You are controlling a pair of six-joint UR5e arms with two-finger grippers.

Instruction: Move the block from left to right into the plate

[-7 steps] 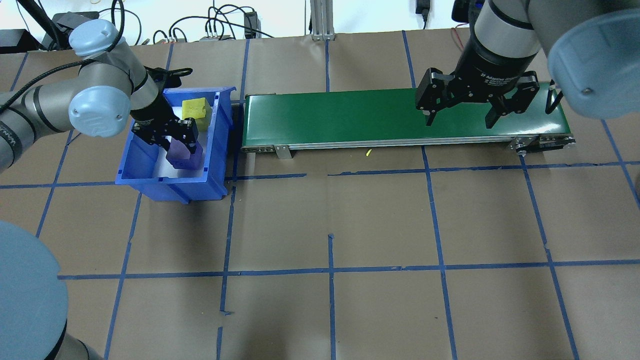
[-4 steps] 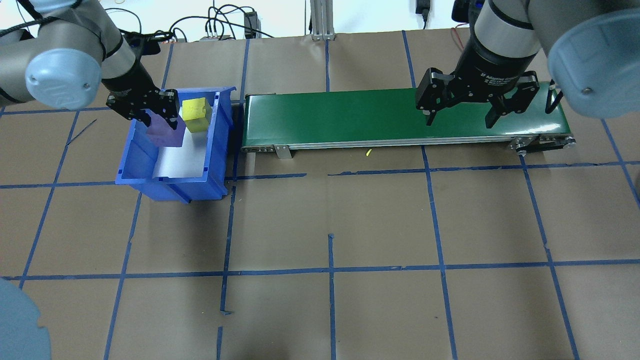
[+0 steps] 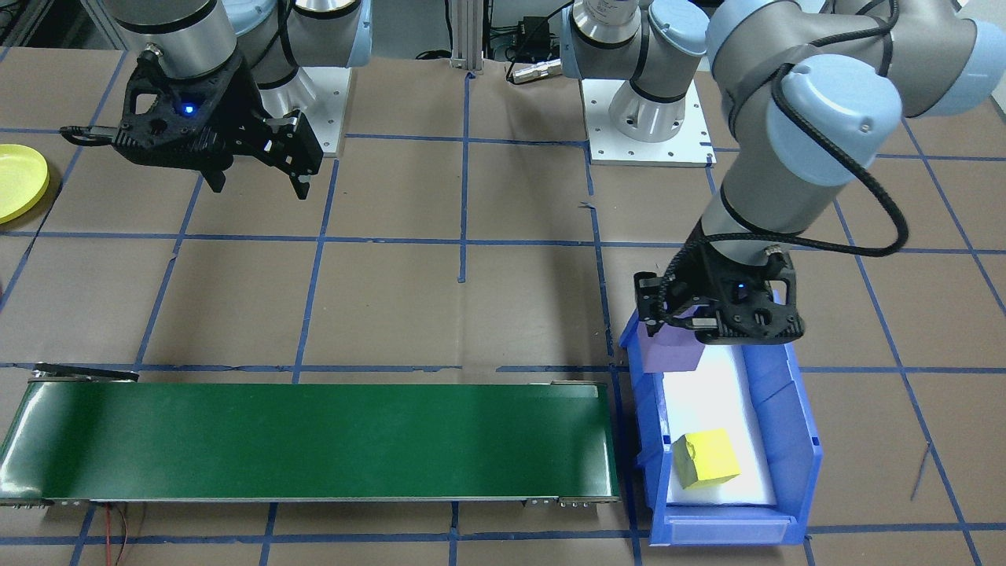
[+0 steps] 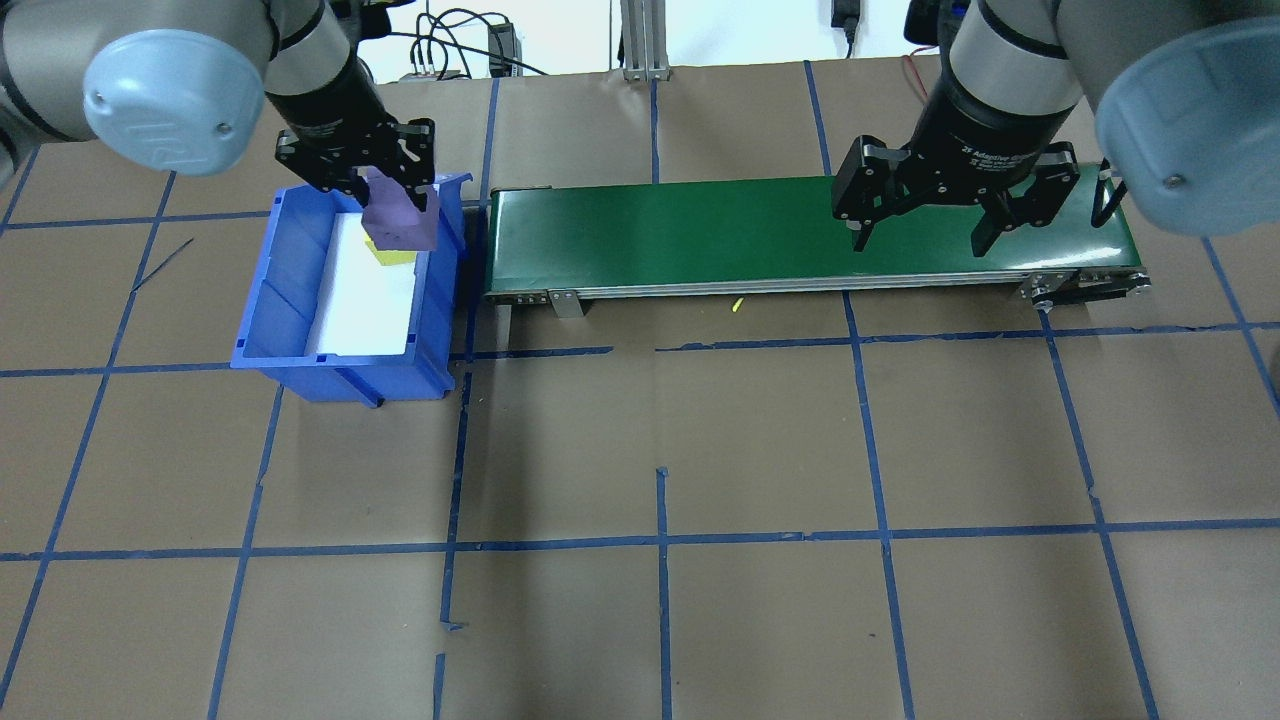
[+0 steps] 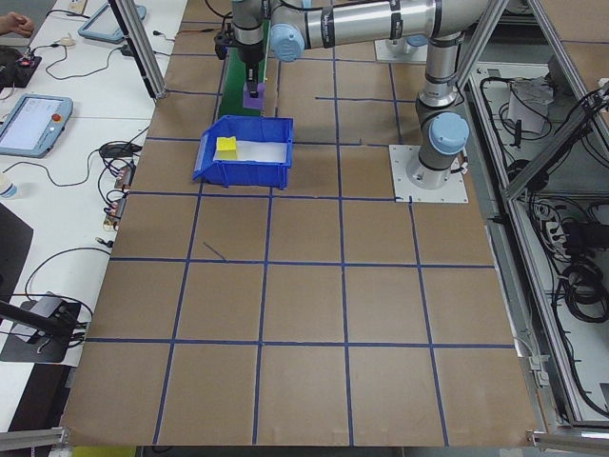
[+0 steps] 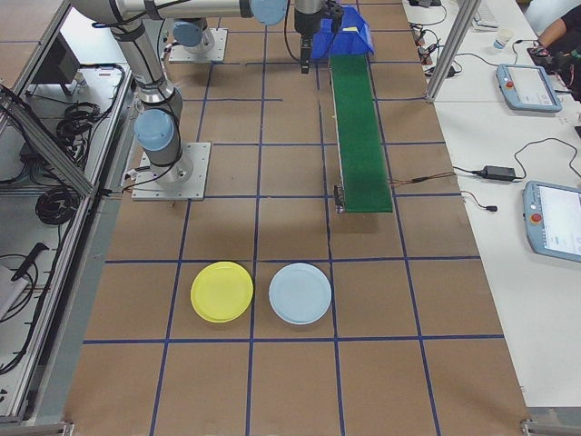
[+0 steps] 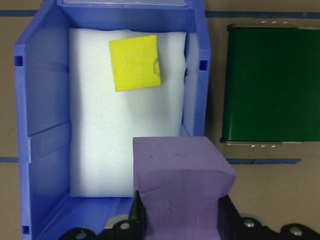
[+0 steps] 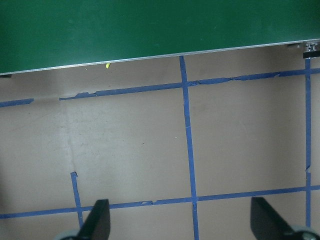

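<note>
While the left gripper (image 4: 392, 195) keeps its fingers (image 7: 136, 216) clamped on the purple block (image 4: 401, 221), it has carried that block up out of the blue bin (image 4: 290, 345) and across toward the bin's conveyor-side wall; a second ago the block sat low inside the bin. In my judgement the pick is done and the next step is setting the block on the near end of the green conveyor (image 4: 700, 235), just beside the bin.

The right gripper (image 4: 920, 240) hangs with fingers spread and nothing between them above the bare tabletop beside the belt (apparently waiting to receive), unchanged over the last second.

Count: two blocks, the purple one held and a yellow block (image 3: 706, 457) left on the bin's white foam; one bin; one conveyor; two plates, the yellow plate (image 6: 221, 292) and a pale blue plate (image 6: 300, 293) side by side at the tabletop's right end, well apart from the belt.
</note>
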